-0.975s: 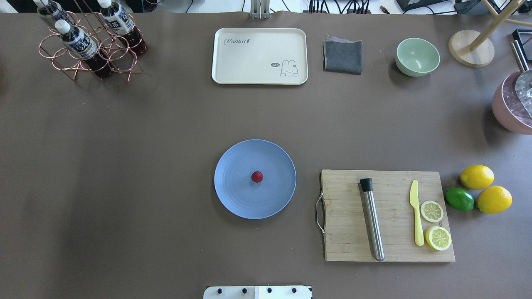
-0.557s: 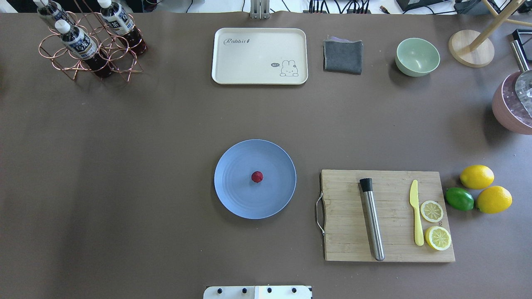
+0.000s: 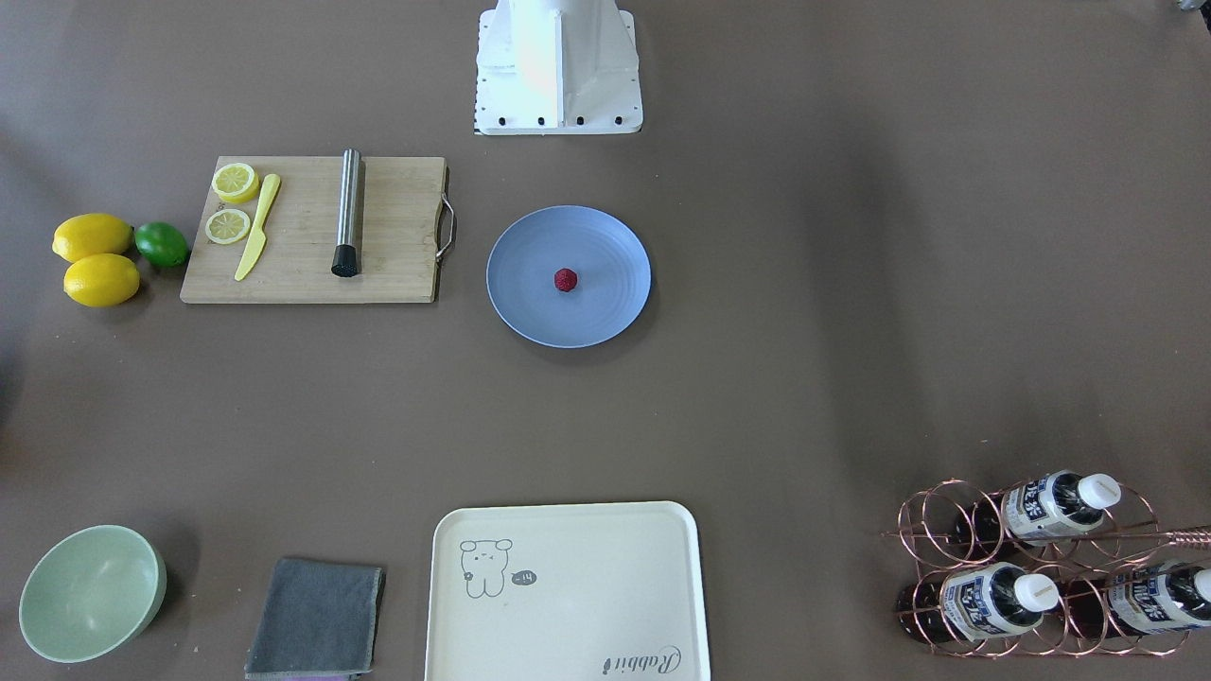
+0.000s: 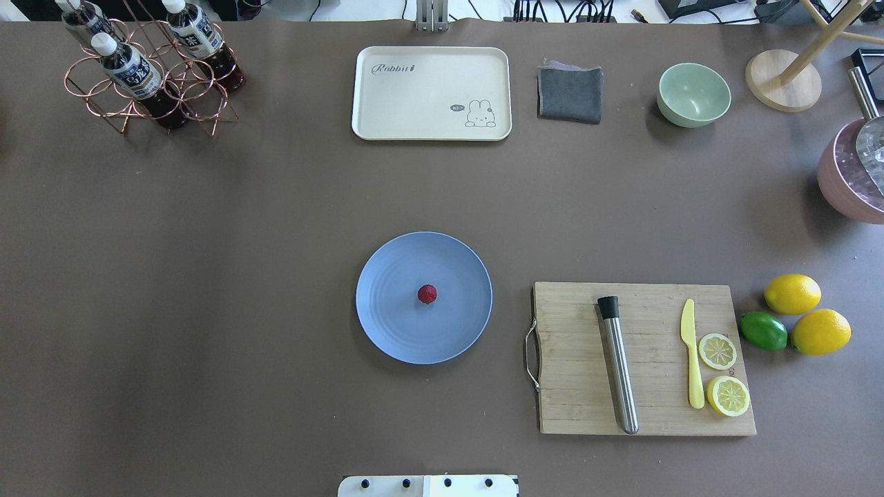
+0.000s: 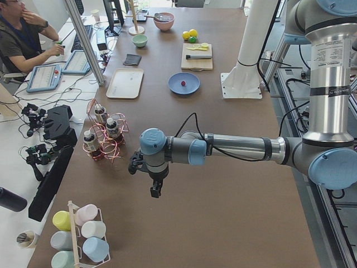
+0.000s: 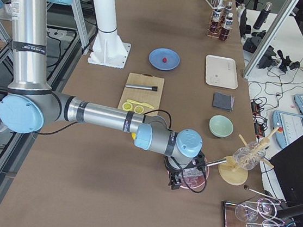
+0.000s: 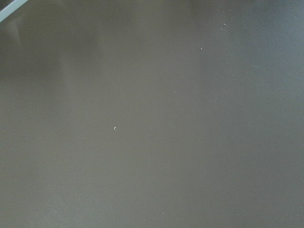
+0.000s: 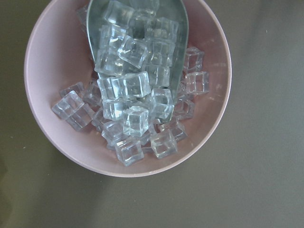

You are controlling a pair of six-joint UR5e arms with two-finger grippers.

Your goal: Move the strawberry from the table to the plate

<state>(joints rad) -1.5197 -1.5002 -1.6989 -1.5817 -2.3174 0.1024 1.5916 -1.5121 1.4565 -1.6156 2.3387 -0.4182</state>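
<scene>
The strawberry (image 4: 427, 294) (image 3: 565, 279), tiny and dark red, lies at the middle of the light blue plate (image 4: 391, 326) (image 3: 526, 305) on the brown table (image 4: 207, 276). Neither gripper is near it. My left gripper (image 5: 155, 190) hangs over bare table at the left end, beside the bottle rack, seen only in the exterior left view. My right gripper (image 6: 176, 182) hovers over a pink bowl of ice cubes (image 8: 128, 85) at the right end, seen in the exterior right view. Whether either is open or shut I cannot tell.
A wooden cutting board (image 4: 580, 386) with a steel muddler, yellow knife and lemon slices lies right of the plate. Two lemons and a lime (image 4: 763, 330) sit beyond it. A cream tray (image 4: 431, 93), grey cloth (image 4: 570, 93), green bowl (image 4: 693, 94) and copper bottle rack (image 4: 148, 76) line the far edge.
</scene>
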